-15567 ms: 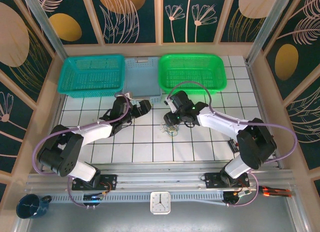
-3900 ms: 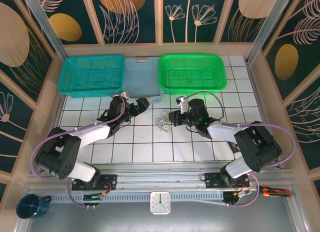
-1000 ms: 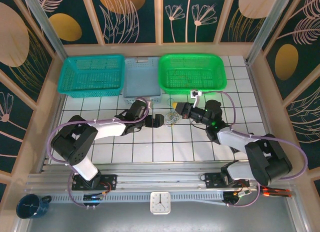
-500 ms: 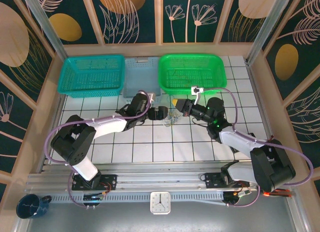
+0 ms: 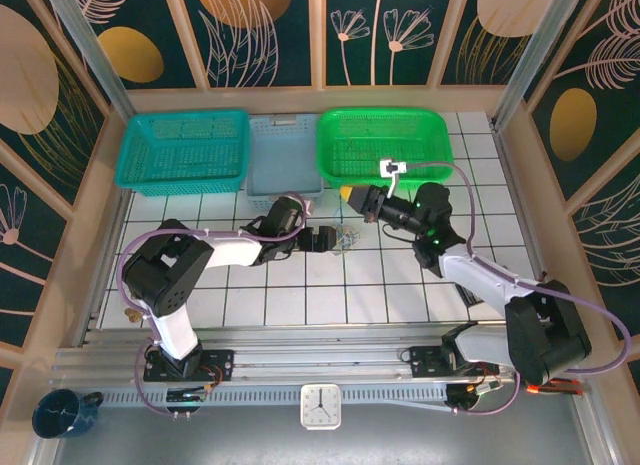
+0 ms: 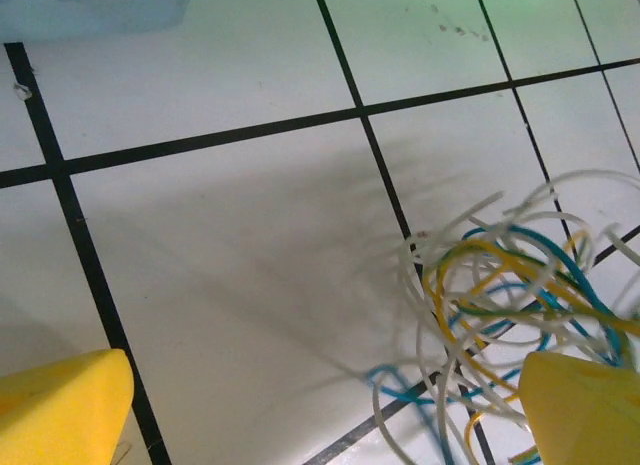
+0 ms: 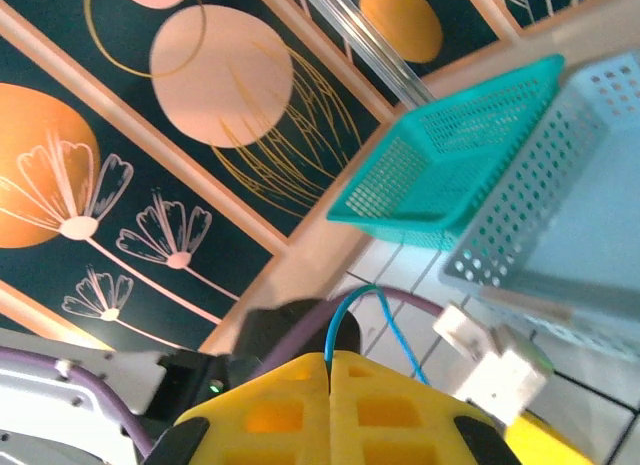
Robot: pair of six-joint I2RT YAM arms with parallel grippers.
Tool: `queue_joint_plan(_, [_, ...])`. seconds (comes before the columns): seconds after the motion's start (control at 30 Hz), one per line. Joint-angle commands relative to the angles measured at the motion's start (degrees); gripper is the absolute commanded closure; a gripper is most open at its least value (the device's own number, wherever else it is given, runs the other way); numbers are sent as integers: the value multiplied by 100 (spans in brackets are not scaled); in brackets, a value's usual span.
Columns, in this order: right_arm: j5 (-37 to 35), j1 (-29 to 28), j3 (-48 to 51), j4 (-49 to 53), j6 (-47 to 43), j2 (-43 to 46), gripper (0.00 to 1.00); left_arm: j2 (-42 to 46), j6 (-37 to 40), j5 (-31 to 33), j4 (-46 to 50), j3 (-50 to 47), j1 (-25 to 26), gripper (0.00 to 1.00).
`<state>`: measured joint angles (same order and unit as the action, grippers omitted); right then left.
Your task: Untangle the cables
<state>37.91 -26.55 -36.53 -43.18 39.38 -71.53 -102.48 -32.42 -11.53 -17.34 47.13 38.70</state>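
The cables (image 6: 500,295) are a loose tangle of yellow, blue and whitish wires lying on the white tiles, seen from above as a small clump (image 5: 346,242). My left gripper (image 6: 320,420) hovers low beside them, open, with one yellow finger (image 6: 60,405) on bare tile and the other (image 6: 580,405) at the tangle's edge. In the top view the left gripper (image 5: 333,239) sits just left of the clump. My right gripper (image 7: 329,360) is shut on a thin blue cable (image 7: 345,305) that loops out of its tips. It is raised beyond the clump, its tips (image 5: 351,197) near the green basket.
A teal basket (image 5: 185,150), a pale blue-grey basket (image 5: 285,160) and a green basket (image 5: 385,145) line the far edge. Wooden walls enclose the tiled table (image 5: 300,295). A clock (image 5: 321,405) and a mug (image 5: 60,413) sit below the arm bases.
The right gripper has lifted and drawn back toward the green basket, now shut. The left gripper has shifted right, up to the tangle, staying open.
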Motion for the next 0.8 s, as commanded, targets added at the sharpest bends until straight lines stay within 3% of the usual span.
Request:
queue_joint_plan(0.0, [249, 48, -477, 20, -27, 265, 100, -96, -3, 9, -65, -215, -6, 1])
queue_joint_plan(0.47, [-58, 57, -817, 107, 38, 734, 100, 65, -1, 81, -42, -417, -3, 1])
queue_joint_plan(0.77, [-507, 200, -584, 325, -104, 890, 100, 800, -5, 80, 285, -395, -7, 1])
